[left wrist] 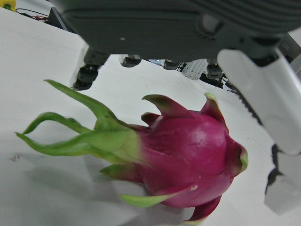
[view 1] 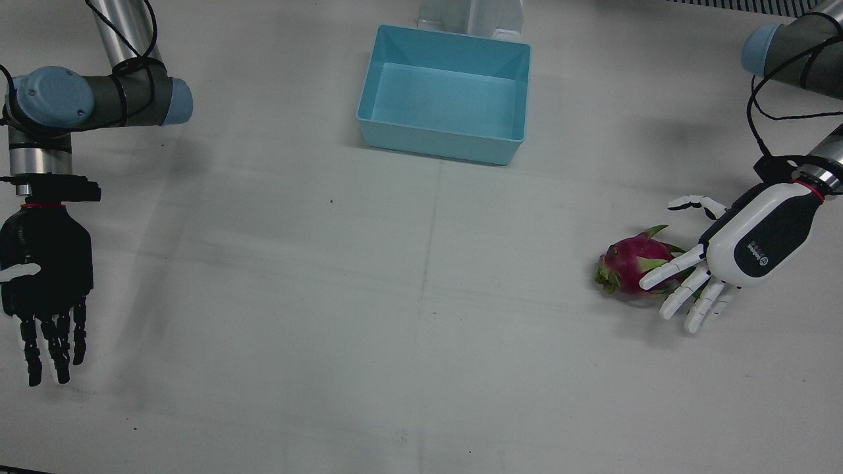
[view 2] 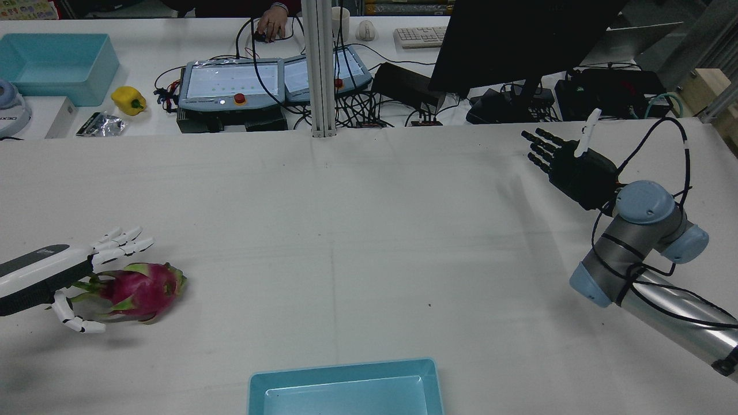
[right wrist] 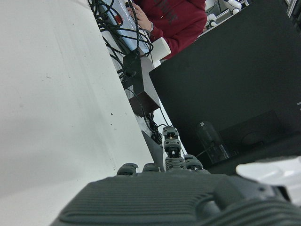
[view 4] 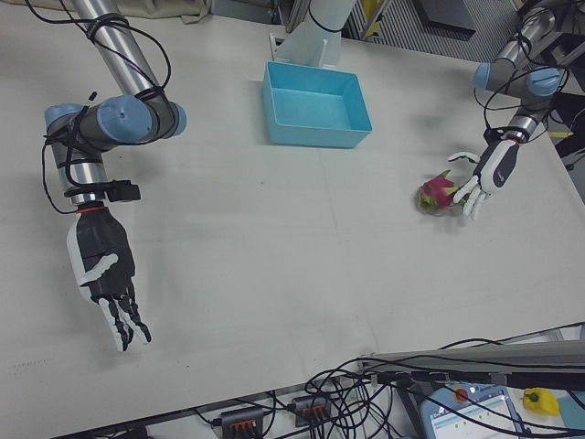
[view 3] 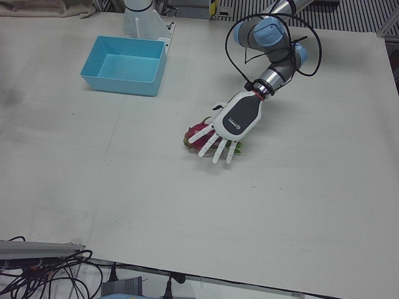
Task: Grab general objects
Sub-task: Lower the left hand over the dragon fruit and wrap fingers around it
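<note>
A magenta dragon fruit with green scales lies on the white table; it also shows in the rear view, the left-front view and the left hand view. My white left hand hovers over its stem end with fingers spread around it, open and not closed on it. It shows too in the rear view and the left-front view. My black right hand hangs open and empty at the other side of the table, seen also in the rear view.
An empty light blue bin stands mid-table near the arms' pedestals, also in the rear view. Beyond the table's far edge lie a control pendant, cables and a monitor.
</note>
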Controlling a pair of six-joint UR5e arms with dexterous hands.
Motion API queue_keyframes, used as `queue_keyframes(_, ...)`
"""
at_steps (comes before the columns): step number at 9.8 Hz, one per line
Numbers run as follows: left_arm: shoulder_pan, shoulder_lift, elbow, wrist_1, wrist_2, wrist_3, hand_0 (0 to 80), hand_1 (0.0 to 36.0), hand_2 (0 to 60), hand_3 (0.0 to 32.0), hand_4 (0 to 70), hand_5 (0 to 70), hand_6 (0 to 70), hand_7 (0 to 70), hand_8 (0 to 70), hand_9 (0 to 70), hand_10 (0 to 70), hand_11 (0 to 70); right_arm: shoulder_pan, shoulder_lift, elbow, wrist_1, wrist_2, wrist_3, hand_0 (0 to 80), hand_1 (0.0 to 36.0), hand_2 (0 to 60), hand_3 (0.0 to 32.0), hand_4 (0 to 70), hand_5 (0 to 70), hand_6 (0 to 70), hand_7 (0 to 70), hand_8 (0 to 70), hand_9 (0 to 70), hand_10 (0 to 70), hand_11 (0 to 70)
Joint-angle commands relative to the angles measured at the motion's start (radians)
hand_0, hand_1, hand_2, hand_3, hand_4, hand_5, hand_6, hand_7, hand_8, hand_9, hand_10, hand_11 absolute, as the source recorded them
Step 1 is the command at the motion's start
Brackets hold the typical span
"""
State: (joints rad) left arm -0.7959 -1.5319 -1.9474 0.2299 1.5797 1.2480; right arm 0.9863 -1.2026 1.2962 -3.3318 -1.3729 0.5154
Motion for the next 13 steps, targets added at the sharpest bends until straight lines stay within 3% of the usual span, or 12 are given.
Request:
queue_keyframes(1,0.059,-0.060,0.040,0.026,-0.023,-0.013,45.5,17.0,30.1,32.0,0.0,0.0,0.0,0.0,0.0,0.0,0.0,0.0,0.000,0.000,0.000,0.000,0.000,0.000,0.0,0.0,0.0,0.0,0.0,0.0,0.0,0.0,0.0,0.0,0.0,0.0)
queue_keyframes(2,0.070,-0.079,0.041,0.055,-0.050,-0.012,44.9,13.3,18.0,32.0,0.0,0.0,0.0,0.0,0.0,0.0,0.0,0.0,0.000,0.000,0.000,0.000,0.000,0.000,0.0,0.0,0.0,0.0,0.0,0.0,0.0,0.0,0.0,0.0,0.0,0.0)
queue_keyframes(3,0.072,-0.079,0.041,0.055,-0.052,-0.012,44.8,12.4,14.8,32.0,0.0,0.0,0.0,0.0,0.0,0.0,0.0,0.0,0.000,0.000,0.000,0.000,0.000,0.000,0.0,0.0,0.0,0.0,0.0,0.0,0.0,0.0,0.0,0.0,0.0,0.0)
queue_keyframes(5,0.072,-0.083,0.041,0.057,-0.055,-0.013,44.9,12.7,15.6,32.0,0.0,0.0,0.0,0.0,0.0,0.0,0.0,0.0,0.000,0.000,0.000,0.000,0.000,0.000,0.0,0.0,0.0,0.0,0.0,0.0,0.0,0.0,0.0,0.0,0.0,0.0)
queue_keyframes(6,0.072,-0.083,0.042,0.055,-0.059,-0.012,45.2,14.0,20.0,32.0,0.0,0.0,0.0,0.0,0.0,0.0,0.0,0.0,0.000,0.000,0.000,0.000,0.000,0.000,0.0,0.0,0.0,0.0,0.0,0.0,0.0,0.0,0.0,0.0,0.0,0.0)
queue_keyframes(9,0.072,-0.083,0.057,0.049,-0.092,-0.010,45.6,15.2,23.4,32.0,0.0,0.0,0.0,0.0,0.0,0.0,0.0,0.0,0.000,0.000,0.000,0.000,0.000,0.000,0.0,0.0,0.0,0.0,0.0,0.0,0.0,0.0,0.0,0.0,0.0,0.0)
queue_keyframes(10,0.073,-0.083,0.059,0.049,-0.092,-0.010,44.9,15.6,27.7,32.0,0.0,0.0,0.0,0.0,0.0,0.0,0.0,0.0,0.000,0.000,0.000,0.000,0.000,0.000,0.0,0.0,0.0,0.0,0.0,0.0,0.0,0.0,0.0,0.0,0.0,0.0)
queue_keyframes(11,0.073,-0.083,0.059,0.048,-0.092,-0.010,44.2,14.5,27.4,32.0,0.0,0.0,0.0,0.0,0.0,0.0,1.4,3.3,0.000,0.000,0.000,0.000,0.000,0.000,0.0,0.0,0.0,0.0,0.0,0.0,0.0,0.0,0.0,0.0,0.0,0.0)
queue_keyframes(13,0.073,-0.083,0.061,0.040,-0.092,-0.010,39.8,12.8,35.3,32.0,0.0,0.0,0.0,0.0,0.0,0.0,11.8,18.7,0.000,0.000,0.000,0.000,0.000,0.000,0.0,0.0,0.0,0.0,0.0,0.0,0.0,0.0,0.0,0.0,0.0,0.0)
